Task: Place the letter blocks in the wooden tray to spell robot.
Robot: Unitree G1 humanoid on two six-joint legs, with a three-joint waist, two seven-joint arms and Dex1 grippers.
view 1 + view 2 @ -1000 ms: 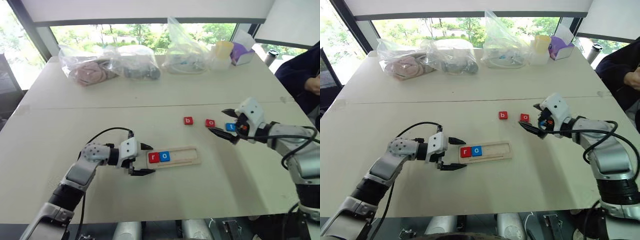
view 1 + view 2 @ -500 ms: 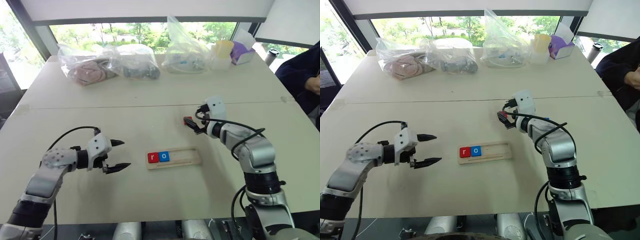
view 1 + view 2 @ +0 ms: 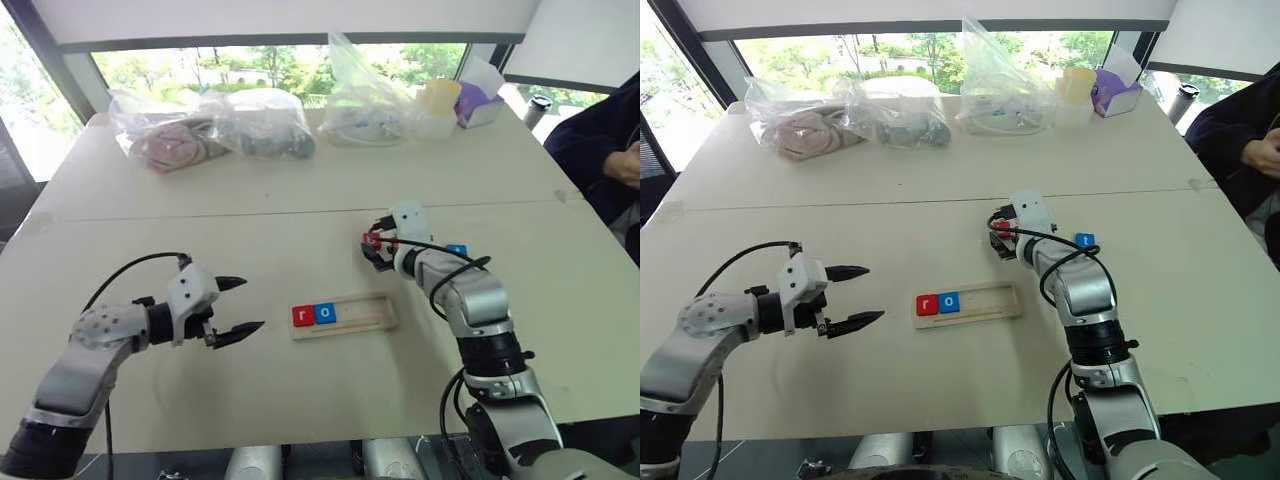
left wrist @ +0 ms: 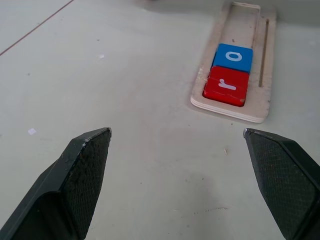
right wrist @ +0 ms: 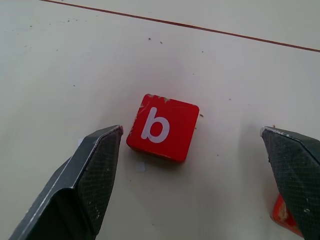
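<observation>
the wooden tray is pale, unpainted wood, and it holds a red block with a white "r" and, next to it, a blue block with a white "o". beyond the tray lies a red block marked with a white "b", its edges chipped pale. a blue block lies farther beyond the tray. the table is off-white with a thin reddish seam line. both grippers have black textured fingers on white housings.
</observation>
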